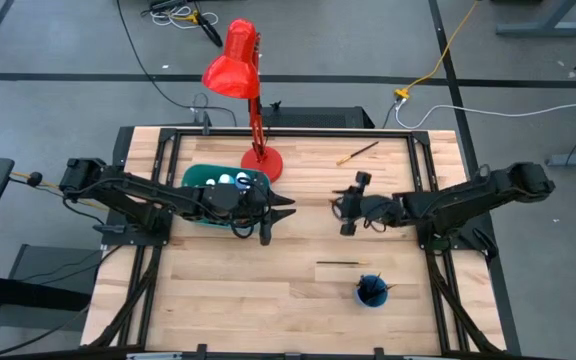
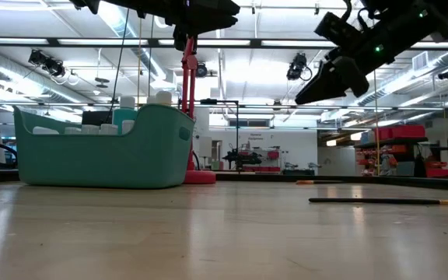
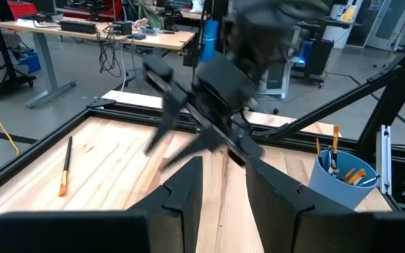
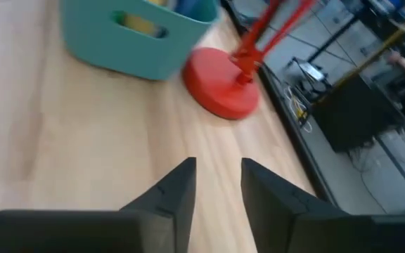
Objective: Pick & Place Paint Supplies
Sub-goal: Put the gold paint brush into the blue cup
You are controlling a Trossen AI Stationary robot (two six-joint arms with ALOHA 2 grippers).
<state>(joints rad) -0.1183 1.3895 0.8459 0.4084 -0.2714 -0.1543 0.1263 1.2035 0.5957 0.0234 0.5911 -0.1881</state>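
The teal bin [image 1: 208, 186] stands on the table's left half, with white-capped paint bottles [image 1: 230, 180] inside it; they also show over the bin's rim [image 2: 142, 105] in the low view. One dark paintbrush [image 1: 346, 263] lies flat on the table near the blue cup [image 1: 371, 292]. Another paintbrush [image 1: 356, 152] lies toward the far edge. My left gripper [image 1: 280, 218] hovers open just right of the bin, pointing right. My right gripper [image 1: 351, 205] hovers open over the table's middle, pointing left. Both are raised above the table and hold nothing.
A red desk lamp [image 1: 236, 62] stands on its round base [image 1: 262, 163] just behind the bin. The blue cup [image 3: 337, 177] holds several brushes. A black frame runs along the table's edges. Bare wood [image 1: 238, 290] lies in the near left part.
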